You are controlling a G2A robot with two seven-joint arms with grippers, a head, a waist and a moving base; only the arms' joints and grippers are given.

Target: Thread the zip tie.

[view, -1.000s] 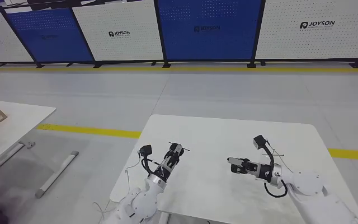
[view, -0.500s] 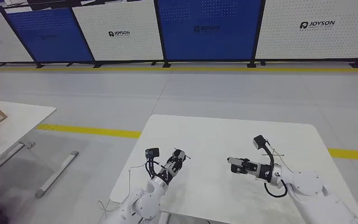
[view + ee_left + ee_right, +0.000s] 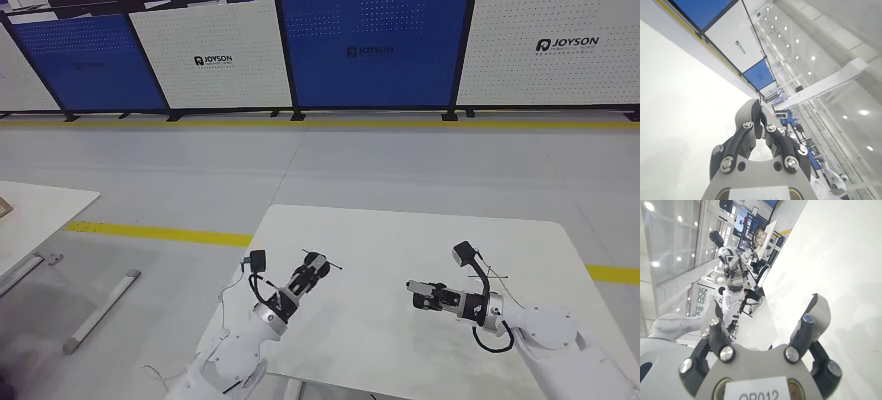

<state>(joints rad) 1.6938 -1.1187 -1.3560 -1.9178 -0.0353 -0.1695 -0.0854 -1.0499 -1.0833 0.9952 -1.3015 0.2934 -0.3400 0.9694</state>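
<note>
left pincer [image 3: 759,108]: clenched on the thin black plastic zip tie [image 3: 759,100], strap pinched flat between the pads. It hangs over the left part of the flat white table [image 3: 400,230], around the middle of its depth.
right pincer [image 3: 765,306]: released, fingers spread wide with nothing between them. It sits over the table's right-of-middle area, also around the middle of the table's depth, well apart from the left pincer.
zip tie: up off the table top, carried only by the left pincer. From above, short lengths of strap stick out on both sides of the fingers. Can't tell which end is the head, too small.
done: tie is picked up and held clear of the table.
not done: no loop visible and neither end is fed into anything. My read is that threading proper hasn't started.
left to do: probably bring the pincers together over the table's middle, have the right one take a free end, line the tail up with the head slot and push it through.
count, zip ties: 1
count, pincers: 2 (one loaded, one empty)
count, tables under the arms: 1
</note>
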